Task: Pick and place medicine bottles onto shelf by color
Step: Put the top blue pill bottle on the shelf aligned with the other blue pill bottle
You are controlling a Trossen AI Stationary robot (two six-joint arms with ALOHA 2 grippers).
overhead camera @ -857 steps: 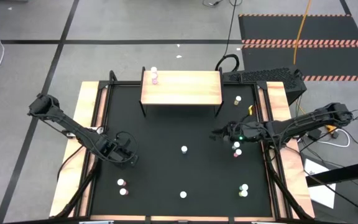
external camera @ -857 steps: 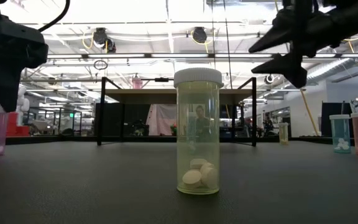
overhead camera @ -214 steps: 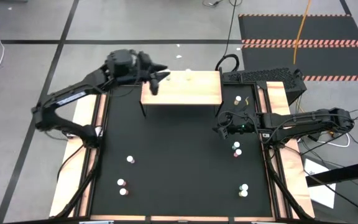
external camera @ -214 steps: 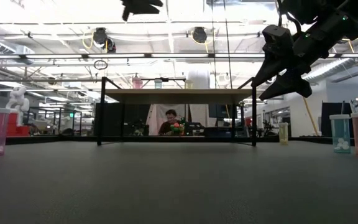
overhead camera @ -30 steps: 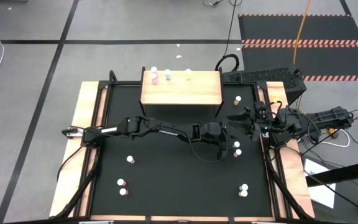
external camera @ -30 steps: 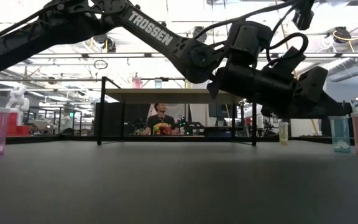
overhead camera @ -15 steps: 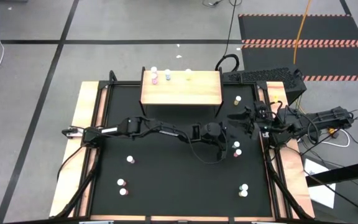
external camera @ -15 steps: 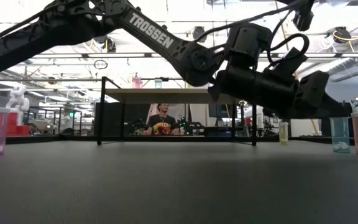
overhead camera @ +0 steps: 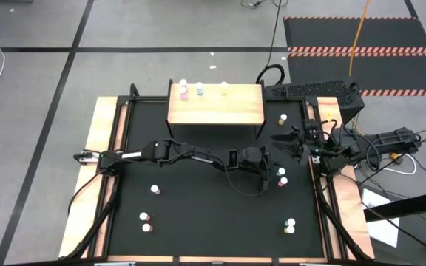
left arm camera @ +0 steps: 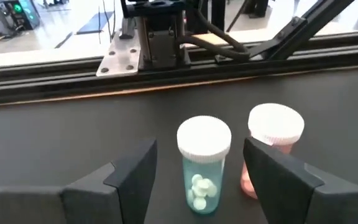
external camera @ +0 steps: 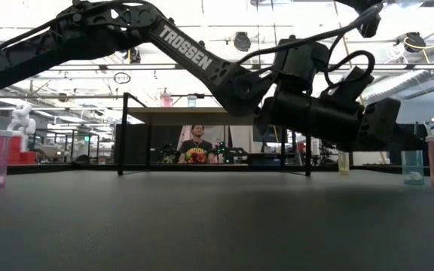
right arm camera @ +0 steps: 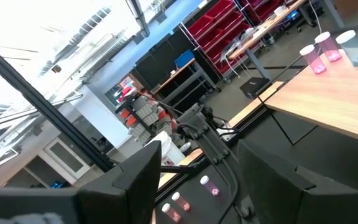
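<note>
Here, left end effector (left arm camera: pixel 194 180) astride blue bottle (left arm camera: pixel 202 163)

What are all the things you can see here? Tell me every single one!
Light-wood shelf on black legs: one, at the mat's back.
Shelf bottles: four, white-capped; two pink, one pale blue, one yellowish; along its far edge.
Pale blue pill bottle: one, on the mat between the left tool's fingers, untouched.
Pink pill bottle: one, just beside it.
Loose bottles: six; one by the right edge, one left of middle, two front left, two front right.
Black mat: one, covering the table.
Person: one, in the room beyond.
Left tool: dark, open.
Right tool: dark, open, empty, by the right edge.
</note>
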